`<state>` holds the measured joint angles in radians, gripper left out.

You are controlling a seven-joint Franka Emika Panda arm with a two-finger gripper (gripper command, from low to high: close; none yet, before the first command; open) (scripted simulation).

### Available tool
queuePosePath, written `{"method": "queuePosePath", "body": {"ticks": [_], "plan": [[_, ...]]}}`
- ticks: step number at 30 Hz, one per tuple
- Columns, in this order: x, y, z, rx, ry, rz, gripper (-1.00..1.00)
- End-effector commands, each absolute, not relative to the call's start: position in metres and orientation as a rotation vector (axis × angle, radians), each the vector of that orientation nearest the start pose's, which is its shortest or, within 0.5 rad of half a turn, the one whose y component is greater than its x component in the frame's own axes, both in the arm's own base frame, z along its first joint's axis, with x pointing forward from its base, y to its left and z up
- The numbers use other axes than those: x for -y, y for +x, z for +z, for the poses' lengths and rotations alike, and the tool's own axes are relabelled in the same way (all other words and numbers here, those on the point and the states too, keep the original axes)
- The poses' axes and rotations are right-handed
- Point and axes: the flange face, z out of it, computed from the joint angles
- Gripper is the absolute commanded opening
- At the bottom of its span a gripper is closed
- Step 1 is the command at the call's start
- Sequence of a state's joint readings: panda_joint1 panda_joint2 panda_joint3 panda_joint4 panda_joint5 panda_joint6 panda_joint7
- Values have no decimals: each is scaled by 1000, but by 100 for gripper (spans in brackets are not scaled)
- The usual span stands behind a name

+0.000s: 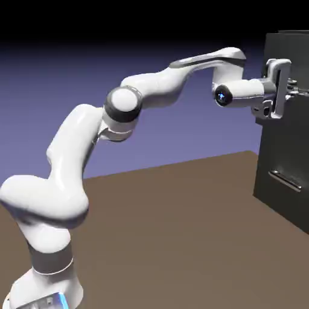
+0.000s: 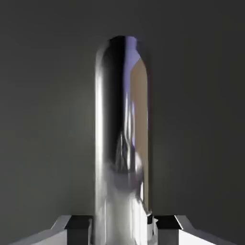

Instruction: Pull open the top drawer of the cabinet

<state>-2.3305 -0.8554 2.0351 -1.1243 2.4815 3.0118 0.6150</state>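
Note:
The dark grey cabinet (image 1: 283,181) stands at the exterior view's right edge. My gripper (image 1: 292,92) reaches level against the top drawer (image 1: 299,60) front, at its thin silver bar handle (image 1: 300,91). In the hand view that silver handle (image 2: 122,139) fills the middle as a shiny bar, running up from between my two grey fingertips (image 2: 76,225), which press against its sides. The dark drawer front (image 2: 43,119) fills the background. The gripper is shut on the handle.
A lower drawer's silver handle (image 1: 285,179) shows further down the cabinet front. The brown table (image 1: 175,229) stretches between the robot's base and the cabinet.

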Motion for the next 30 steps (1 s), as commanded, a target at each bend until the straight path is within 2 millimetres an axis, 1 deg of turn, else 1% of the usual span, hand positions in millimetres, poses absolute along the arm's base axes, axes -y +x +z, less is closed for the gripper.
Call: {"method": "queuePosePath", "body": {"ticks": [1, 8, 24, 30], "plan": [[-60, 725, 550, -1482, -615, -613, -100], [-60, 681, 550, -1482, -615, -613, -100], [-60, 564, 550, -1482, -615, -613, -100], [-59, 517, 550, -1482, -615, -613, -100]]}}
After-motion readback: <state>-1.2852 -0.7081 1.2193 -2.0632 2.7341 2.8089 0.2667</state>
